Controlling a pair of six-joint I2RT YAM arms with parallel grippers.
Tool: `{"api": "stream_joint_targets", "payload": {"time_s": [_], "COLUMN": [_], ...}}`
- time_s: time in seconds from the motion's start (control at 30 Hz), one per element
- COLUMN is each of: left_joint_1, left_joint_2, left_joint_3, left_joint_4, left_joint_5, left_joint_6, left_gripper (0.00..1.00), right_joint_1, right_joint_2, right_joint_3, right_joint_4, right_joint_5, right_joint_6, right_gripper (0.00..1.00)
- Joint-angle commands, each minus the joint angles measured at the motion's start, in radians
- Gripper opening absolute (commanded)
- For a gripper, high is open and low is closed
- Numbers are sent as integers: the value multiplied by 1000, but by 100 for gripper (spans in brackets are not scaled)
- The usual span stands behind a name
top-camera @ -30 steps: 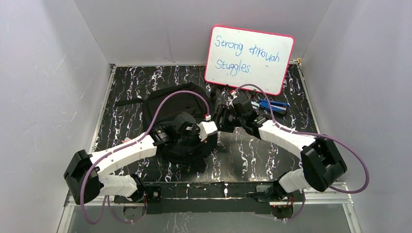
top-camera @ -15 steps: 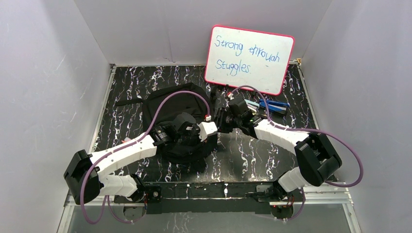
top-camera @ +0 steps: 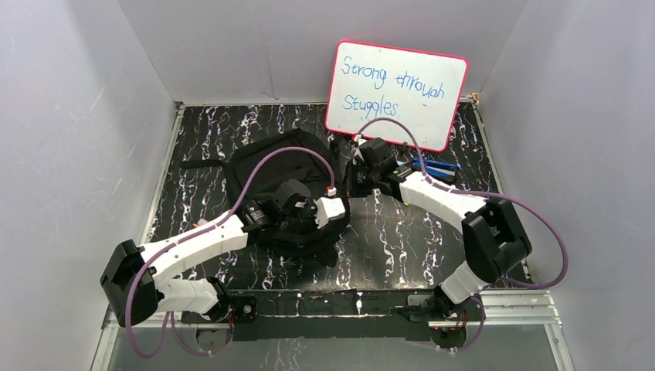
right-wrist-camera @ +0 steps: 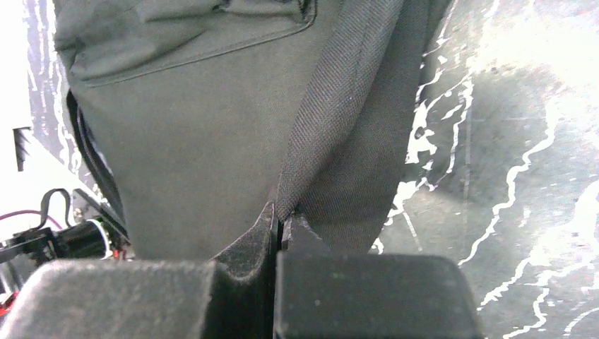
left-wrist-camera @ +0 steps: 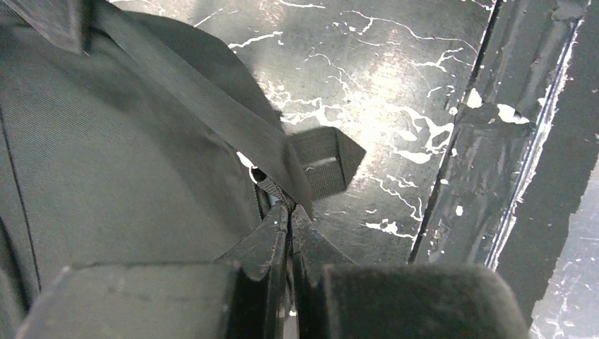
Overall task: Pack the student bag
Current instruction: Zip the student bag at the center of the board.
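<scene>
The black bag (top-camera: 272, 164) lies on the dark marbled tabletop (top-camera: 386, 249), at about 9 o'clock from its middle. The left hand (top-camera: 303, 219) is over the 5 o'clock side of the bag. In the left wrist view this hand (left-wrist-camera: 288, 210) is clenched, and its fingers pinch the short cord pull of a zipper, beside a flat black strap (left-wrist-camera: 205, 99) which runs up toward 10 o'clock over the fabric. The right hand (top-camera: 349, 179) is at the 3 o'clock edge of the bag. In its own view the hand (right-wrist-camera: 280, 216) is also clenched and grips a fold of the bag's woven fabric. A whiteboard (top-camera: 395, 94) with blue handwriting leans on the back wall at 1 o'clock. A blue object (top-camera: 434, 165) lies just below it; I cannot tell what it is.
</scene>
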Motion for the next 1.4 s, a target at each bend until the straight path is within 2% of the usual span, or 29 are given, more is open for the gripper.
{"api": "stream_joint_targets", "payload": {"time_s": [0.0, 0.27, 0.57, 0.87, 1.1, 1.27, 1.37], "left_joint_1": [-5, -6, -5, -12, -117, -207, -227], "left_joint_2": [-45, -68, -76, -40, 41, 106, 146], "left_joint_3": [38, 33, 35, 70, 130, 147, 151], "left_joint_4": [-83, -111, -129, -126, -97, -30, 4], "left_joint_5": [81, 84, 111, 204, 195, 182, 161], "left_joint_6": [16, 7, -5, -21, -33, -59, -72], "left_gripper": [0, 0, 0, 0, 0, 0, 0], "right_joint_1": [-52, -103, -124, -126, -125, -141, -162], "right_joint_2": [30, 118, 221, 252, 307, 311, 296], "right_joint_3": [111, 198, 311, 353, 440, 441, 409], "right_joint_4": [5, 11, 107, 231, 259, 272, 285], "right_joint_5": [47, 84, 28, 55, 15, -32, -72], "right_joint_6": [-154, -258, -431, -499, -524, -543, -520], "right_gripper": [0, 0, 0, 0, 0, 0, 5]}}
